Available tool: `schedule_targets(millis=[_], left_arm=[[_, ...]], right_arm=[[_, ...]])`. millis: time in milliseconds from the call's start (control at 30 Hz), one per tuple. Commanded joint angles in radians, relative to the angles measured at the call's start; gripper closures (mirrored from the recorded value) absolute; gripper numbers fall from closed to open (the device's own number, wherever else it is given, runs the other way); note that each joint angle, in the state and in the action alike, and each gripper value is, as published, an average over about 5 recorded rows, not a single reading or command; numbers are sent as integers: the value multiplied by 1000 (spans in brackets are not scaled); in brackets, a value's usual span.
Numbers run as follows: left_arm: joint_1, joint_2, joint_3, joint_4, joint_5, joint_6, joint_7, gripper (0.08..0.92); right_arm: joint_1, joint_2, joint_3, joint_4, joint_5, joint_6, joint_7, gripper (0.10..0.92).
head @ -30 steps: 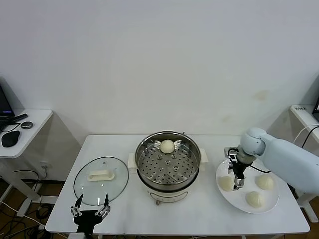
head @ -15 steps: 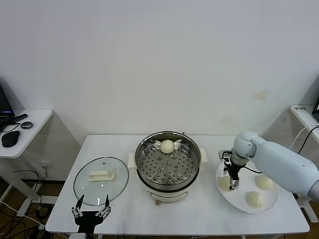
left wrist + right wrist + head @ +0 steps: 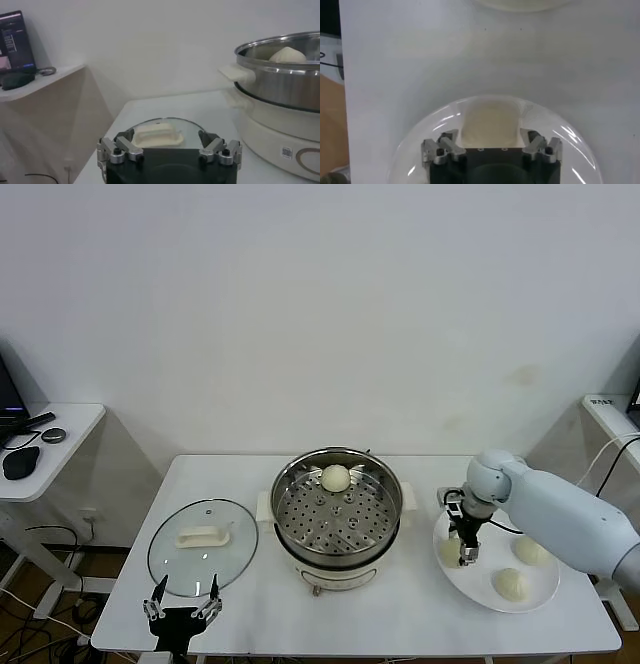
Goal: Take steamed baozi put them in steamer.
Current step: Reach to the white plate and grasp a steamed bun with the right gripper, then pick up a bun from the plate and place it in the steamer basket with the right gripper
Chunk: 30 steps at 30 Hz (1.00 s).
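Steamer (image 3: 337, 509) is sitting mid-table (image 3: 250, 609), holding one baozi (image 3: 336, 477) at its far side. I am pressing my right pincer (image 3: 463, 546) around another baozi (image 3: 491, 123) on the plate (image 3: 540, 589). My left pincer (image 3: 181, 605) is hanging open near the lid (image 3: 202, 546).

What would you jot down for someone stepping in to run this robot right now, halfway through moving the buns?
Right gripper: down on the white plate, fingers around the nearest baozi and squeezing its sides; not lifted.
Left gripper: open, idle at the table's front edge by the glass lid.
Done: one baozi sits on the tray inside the steamer.
Left: three buns on the plate, counting the gripped one; the other two lie untouched. Each goes into the steamer.
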Motion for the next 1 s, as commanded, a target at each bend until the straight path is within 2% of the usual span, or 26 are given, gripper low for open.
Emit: schedule_targets(millis=[33, 233, 500, 733, 1000], left_arm=[[-1, -1, 1, 1, 0, 0, 0, 177], [-7, 1, 1, 8, 0, -1, -1, 177], [-24, 6, 14, 3, 3, 0, -1, 177], [-46, 9, 12, -38, 14, 9, 4, 177], [-48, 13, 7, -53, 22, 16, 2, 177]], right_arm=[[-1, 0, 7, -5, -6, -4, -8, 433], [31, -18, 32, -2, 12, -16, -35, 533], [375, -33, -111, 61, 171, -59, -82, 545], [754, 94, -366, 69, 359, -99, -127, 541], [857, 304, -444, 54, 498, -158, -133, 542]])
